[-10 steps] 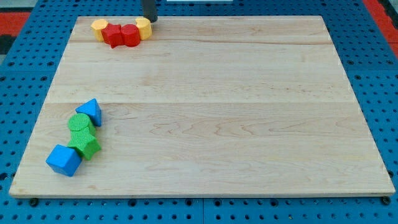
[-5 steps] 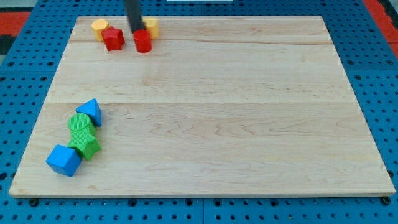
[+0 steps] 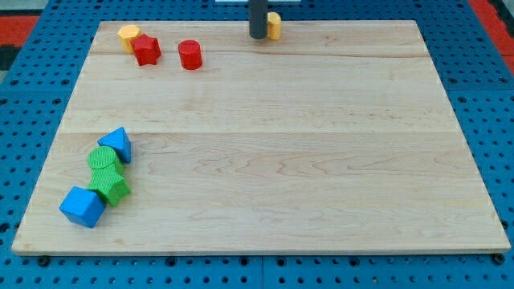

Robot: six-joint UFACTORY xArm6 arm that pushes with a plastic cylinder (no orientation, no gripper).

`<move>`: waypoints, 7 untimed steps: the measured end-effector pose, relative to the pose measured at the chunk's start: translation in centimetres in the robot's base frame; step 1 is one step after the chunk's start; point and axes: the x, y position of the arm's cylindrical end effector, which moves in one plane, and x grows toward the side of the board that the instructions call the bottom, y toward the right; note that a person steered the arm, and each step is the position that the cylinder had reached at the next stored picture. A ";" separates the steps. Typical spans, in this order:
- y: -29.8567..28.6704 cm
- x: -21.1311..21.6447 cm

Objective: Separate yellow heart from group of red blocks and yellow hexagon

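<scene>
My tip (image 3: 257, 37) rests at the board's top edge, just right of centre. The yellow heart (image 3: 274, 25) sits right against it on the right, partly hidden by the rod. The yellow hexagon (image 3: 128, 34) lies at the top left, touching the red star-shaped block (image 3: 146, 50). The red cylinder (image 3: 189, 54) stands alone a little to the right of the star. The heart is well apart from these three, far to their right.
A blue triangular block (image 3: 117, 144), a green cylinder (image 3: 102, 159), a green block (image 3: 112, 186) and a blue block (image 3: 82, 206) cluster near the wooden board's (image 3: 265, 152) lower left. Blue pegboard surrounds the board.
My tip swept right along the top edge, pushing the yellow heart away from the group. The red cylinder was knocked loose from the red star and shifted slightly right.
</scene>
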 end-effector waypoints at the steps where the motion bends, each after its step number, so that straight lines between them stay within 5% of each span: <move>1: -7.3 -0.9; 3: -6.9 -3.2; 5: 5.5 -3.1; 7: 9.7 -0.6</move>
